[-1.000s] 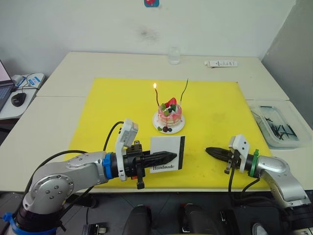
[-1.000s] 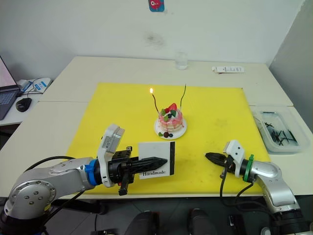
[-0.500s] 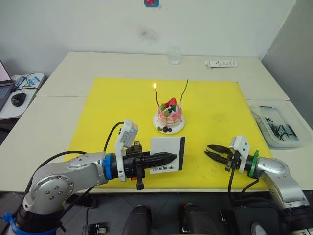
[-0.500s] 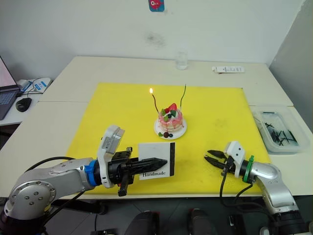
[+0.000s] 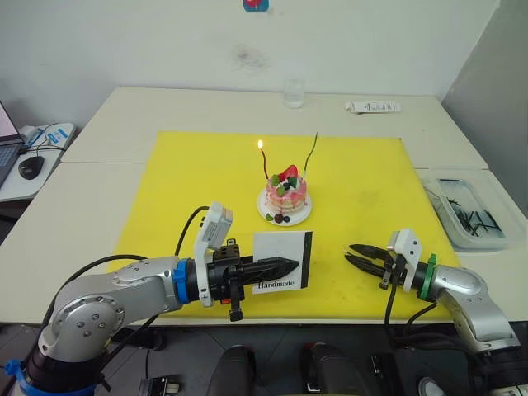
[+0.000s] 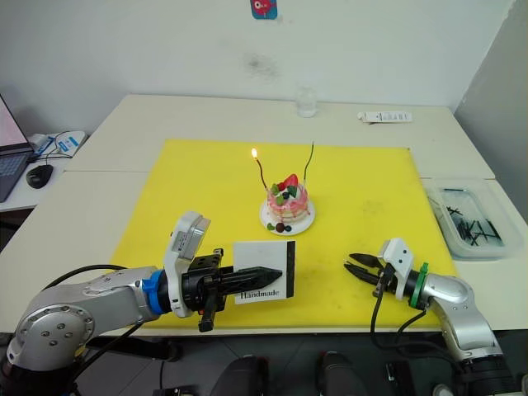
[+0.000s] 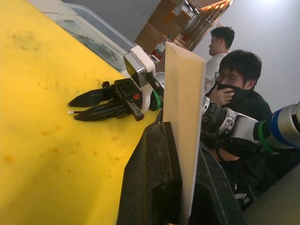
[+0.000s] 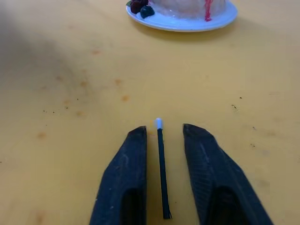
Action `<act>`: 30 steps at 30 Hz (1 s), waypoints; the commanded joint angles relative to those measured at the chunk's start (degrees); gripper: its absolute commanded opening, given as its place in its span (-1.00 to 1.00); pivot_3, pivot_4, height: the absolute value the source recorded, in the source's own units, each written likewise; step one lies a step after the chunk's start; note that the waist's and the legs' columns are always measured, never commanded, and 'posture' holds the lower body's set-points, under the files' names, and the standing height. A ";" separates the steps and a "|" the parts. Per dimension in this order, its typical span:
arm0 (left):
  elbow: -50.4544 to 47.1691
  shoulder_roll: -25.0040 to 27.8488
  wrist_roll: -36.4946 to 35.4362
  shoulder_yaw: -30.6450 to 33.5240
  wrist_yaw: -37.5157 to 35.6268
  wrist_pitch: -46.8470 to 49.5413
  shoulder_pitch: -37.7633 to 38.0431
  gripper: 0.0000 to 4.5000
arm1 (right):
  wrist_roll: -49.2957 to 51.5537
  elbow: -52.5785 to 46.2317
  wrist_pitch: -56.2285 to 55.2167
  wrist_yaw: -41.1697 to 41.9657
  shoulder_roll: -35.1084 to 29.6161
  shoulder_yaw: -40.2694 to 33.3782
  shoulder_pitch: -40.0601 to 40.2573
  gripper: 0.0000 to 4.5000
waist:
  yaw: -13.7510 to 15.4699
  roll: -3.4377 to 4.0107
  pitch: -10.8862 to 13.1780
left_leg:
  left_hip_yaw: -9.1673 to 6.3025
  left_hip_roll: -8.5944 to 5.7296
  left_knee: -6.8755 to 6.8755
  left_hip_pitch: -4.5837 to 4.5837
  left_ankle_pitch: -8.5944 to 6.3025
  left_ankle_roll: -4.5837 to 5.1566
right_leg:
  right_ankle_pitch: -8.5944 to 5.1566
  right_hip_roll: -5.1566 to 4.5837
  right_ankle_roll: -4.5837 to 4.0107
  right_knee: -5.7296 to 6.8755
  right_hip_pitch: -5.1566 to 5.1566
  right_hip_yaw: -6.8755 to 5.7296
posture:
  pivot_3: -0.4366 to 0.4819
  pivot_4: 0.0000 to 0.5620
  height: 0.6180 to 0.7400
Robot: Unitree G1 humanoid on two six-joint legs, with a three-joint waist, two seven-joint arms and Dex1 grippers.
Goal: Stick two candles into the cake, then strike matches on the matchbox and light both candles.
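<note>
left hand clamps matchbox upright for striking | right hand open, match between fingers, unlifted

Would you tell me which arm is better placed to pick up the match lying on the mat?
The right. Its gripper is open with a finger on either side of the match on the mat. The left gripper is shut on the matchbox.

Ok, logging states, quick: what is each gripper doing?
Left gripper: shut on the flat white matchbox.
Right gripper: open, straddling a thin dark match.
</note>
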 commanded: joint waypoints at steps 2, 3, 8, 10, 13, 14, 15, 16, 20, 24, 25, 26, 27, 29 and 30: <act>-1.24 0.52 0.05 0.36 -1.02 -0.05 0.29 -1.00 | -0.30 1.23 -1.88 1.22 -0.05 -0.10 0.81 -0.66 | 0.00 0.00 0.00 | 0.00 0.00 0.00 0.00 0.00 0.00 | 0.00 0.00 -0.01 0.00 0.00 0.00 | -0.05 -0.47 1.00; -1.32 0.62 0.10 0.40 -1.14 -0.04 0.48 -1.00 | -0.45 1.50 -2.30 1.26 -0.04 -0.10 0.88 -0.66 | 0.00 0.00 0.00 | 0.00 0.00 0.00 0.00 0.00 0.00 | -0.01 0.00 -0.01 -0.01 0.00 0.00 | -0.05 -0.47 1.00; -1.38 0.81 0.28 0.51 -1.51 -0.13 0.87 -1.00 | -0.11 1.89 -3.16 1.59 0.07 -0.27 1.11 -0.66 | 0.03 0.00 0.00 | -0.01 0.00 -0.02 -0.02 -0.01 -0.02 | -0.03 0.00 -0.04 -0.03 0.00 -0.01 | -0.05 -0.47 1.00; -1.34 0.84 0.31 0.58 -1.63 -0.13 1.02 -1.00 | 0.20 1.78 -3.24 1.75 0.06 -0.41 1.37 -0.66 | 0.03 0.00 0.00 | -0.01 0.00 -0.02 -0.02 -0.02 -0.02 | -0.03 0.00 -0.04 -0.03 0.00 -0.01 | -0.05 -0.47 1.00; -1.35 0.90 0.31 0.64 -1.81 -0.10 1.12 -1.00 | 0.53 1.71 -3.16 1.85 0.09 -0.50 1.56 -0.66 | 0.04 0.00 0.00 | -0.01 0.00 -0.02 -0.02 -0.02 -0.03 | -0.03 -0.01 -0.04 -0.03 0.00 -0.02 | -0.05 -0.47 1.00; -1.33 0.90 0.34 0.62 -1.85 -0.09 1.10 -1.00 | 0.61 1.74 -3.10 1.84 0.09 -0.49 1.52 -0.66 | 0.04 0.00 0.00 | -0.01 0.00 -0.02 -0.03 -0.02 -0.03 | -0.04 -0.01 -0.05 -0.03 0.00 -0.02 | -0.05 -0.47 1.00; -1.36 0.93 0.32 0.64 -1.87 -0.10 1.15 -1.00 | 0.62 1.76 -3.07 1.80 0.08 -0.46 1.44 -0.66 | 0.04 0.00 0.00 | -0.02 0.00 -0.02 -0.03 -0.02 -0.03 | -0.04 -0.01 -0.06 -0.03 0.00 -0.03 | -0.05 -0.47 1.00; -1.36 0.92 0.36 0.61 -1.90 -0.11 1.13 -1.00 | 0.54 1.92 -3.00 1.72 0.10 -0.36 1.15 -0.66 | 0.04 0.00 0.00 | -0.02 0.00 -0.02 -0.03 -0.02 -0.03 | -0.05 -0.01 -0.06 -0.03 0.00 -0.03 | -0.05 -0.47 1.00; -1.29 0.82 0.35 0.47 -1.94 -0.09 0.95 -1.00 | 0.64 2.11 -2.71 1.62 0.22 -0.18 0.63 -0.66 | 0.04 0.00 0.00 | -0.02 0.00 -0.03 -0.03 -0.02 -0.04 | -0.05 -0.01 -0.06 -0.03 0.00 -0.03 | -0.05 -0.47 1.00; -1.52 0.87 0.31 0.52 -1.96 -0.11 1.26 -1.00 | 1.08 2.10 -2.88 2.14 0.19 -0.22 1.18 -0.90 | 0.04 0.00 0.00 | -0.02 0.00 -0.03 -0.03 -0.02 -0.04 | -0.05 -0.01 -0.06 -0.03 -0.01 -0.03 | -0.05 -0.47 1.00; -1.59 0.86 0.28 0.53 -1.92 -0.13 1.34 -1.00 | 1.20 2.16 -3.01 2.32 0.18 -0.28 1.34 -0.98 | 0.04 0.00 0.00 | -0.02 0.00 -0.03 -0.03 -0.03 -0.04 | -0.05 -0.01 -0.06 -0.03 -0.01 -0.03 | -0.05 -0.47 1.00; -1.65 0.85 0.26 0.53 -1.88 -0.14 1.39 -1.00 | 1.26 2.21 -3.10 2.45 0.18 -0.33 1.44 -0.98 | 0.04 0.00 0.00 | -0.03 0.00 -0.03 -0.03 -0.03 -0.04 | -0.05 -0.01 -0.07 -0.03 -0.01 -0.03 | -0.05 -0.47 1.00; -1.67 0.83 0.30 0.52 -1.93 -0.17 1.48 -1.00 | 1.26 2.44 -3.20 2.67 0.18 -0.31 1.35 -0.98 | 0.04 0.00 0.00 | -0.03 0.00 -0.03 -0.03 -0.03 -0.04 | -0.06 -0.01 -0.07 -0.03 -0.01 -0.04 | -0.05 -0.47 1.00; -1.80 0.78 0.37 0.51 -1.97 -0.24 1.71 -1.00 | 1.34 2.81 -3.27 2.98 0.15 -0.27 1.12 -0.98 | 0.04 0.00 0.00 | -0.03 0.00 -0.04 -0.03 -0.03 -0.04 | -0.07 -0.01 -0.09 -0.04 -0.01 -0.04 | -0.05 -0.47 1.00; -1.89 0.78 0.40 0.53 -1.99 -0.28 1.85 -1.00 | 1.40 3.05 -3.24 3.11 0.12 -0.23 0.88 -0.98 | 0.04 0.00 0.00 | -0.03 0.01 -0.05 -0.03 -0.03 -0.05 | -0.07 -0.01 -0.09 -0.04 -0.01 -0.04 | -0.05 -0.47 1.00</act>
